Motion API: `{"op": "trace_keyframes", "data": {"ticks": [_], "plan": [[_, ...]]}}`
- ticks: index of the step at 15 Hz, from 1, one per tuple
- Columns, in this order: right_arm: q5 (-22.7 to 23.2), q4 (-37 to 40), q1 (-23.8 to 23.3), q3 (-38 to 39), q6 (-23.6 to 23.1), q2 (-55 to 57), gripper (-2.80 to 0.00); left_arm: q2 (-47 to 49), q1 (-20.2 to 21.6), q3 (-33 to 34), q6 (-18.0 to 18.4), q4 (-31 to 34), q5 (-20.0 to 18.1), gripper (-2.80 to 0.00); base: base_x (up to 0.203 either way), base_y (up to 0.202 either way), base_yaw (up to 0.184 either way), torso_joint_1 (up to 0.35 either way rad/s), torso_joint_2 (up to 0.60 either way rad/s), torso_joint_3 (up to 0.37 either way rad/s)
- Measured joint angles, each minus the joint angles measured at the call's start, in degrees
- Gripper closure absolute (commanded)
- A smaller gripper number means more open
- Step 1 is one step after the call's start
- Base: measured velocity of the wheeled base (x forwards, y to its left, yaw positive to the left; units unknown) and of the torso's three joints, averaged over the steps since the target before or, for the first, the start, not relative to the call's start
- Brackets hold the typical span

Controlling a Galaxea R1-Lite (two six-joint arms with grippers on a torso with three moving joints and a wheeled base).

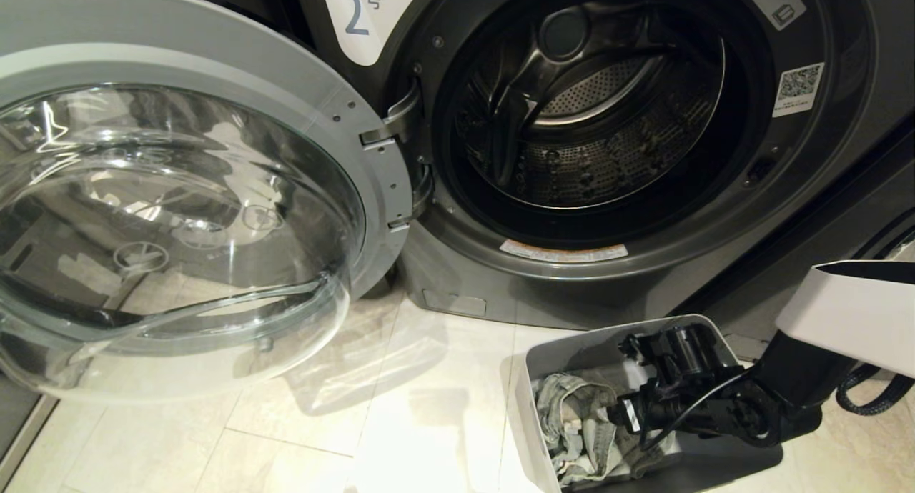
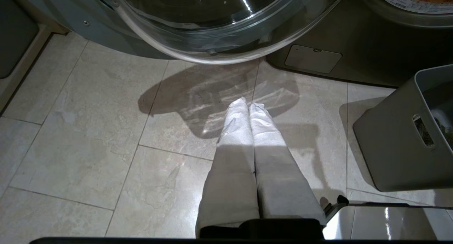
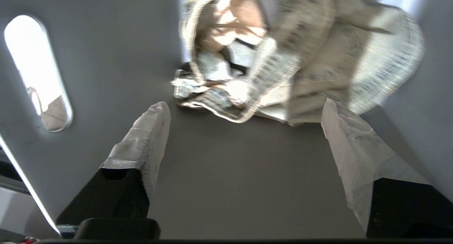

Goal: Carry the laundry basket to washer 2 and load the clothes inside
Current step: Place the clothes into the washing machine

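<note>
While my right gripper [image 3: 244,131] hangs inside the laundry basket [image 1: 532,379] on the floor before washer 2 [image 1: 465,264], its jaws stand wide and empty, short of the clothes [image 1: 579,429] bunched at the far end. A shallow grab could snag one fold. Only the right wrist view shows that gap; the left gripper [image 2: 249,109], pressed shut, idles over the floor.

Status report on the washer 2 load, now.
Right gripper open, inside the laundry basket, just short of the clothes. Left gripper shut, idle above the floor. Washer 2 door open, drum empty, nothing blocking.
</note>
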Motion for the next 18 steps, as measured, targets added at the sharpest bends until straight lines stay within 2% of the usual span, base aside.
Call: {"op": "trace_keyframes", "data": {"ticks": [3,14,18], "plan": [[-0.1,3.2,-4.0,0.1,0.1,-2.4,-2.8,0.0,0.0,0.0,0.0,0.0,0.0,0.0,0.0,0.0,0.0,0.0,0.0,0.0],[0.4,3.2,-8.2,0.3,0.1,-4.1,-2.8,0.0,0.0,0.0,0.0,0.0,0.0,0.0,0.0,0.0,0.0,0.0,0.0,0.0],[2.2,2.0,-8.6,0.0,0.1,-1.7,-2.8,0.0,0.0,0.0,-0.1,0.0,0.0,0.0,0.0,0.0,0.0,0.0,0.0,0.0]]}}
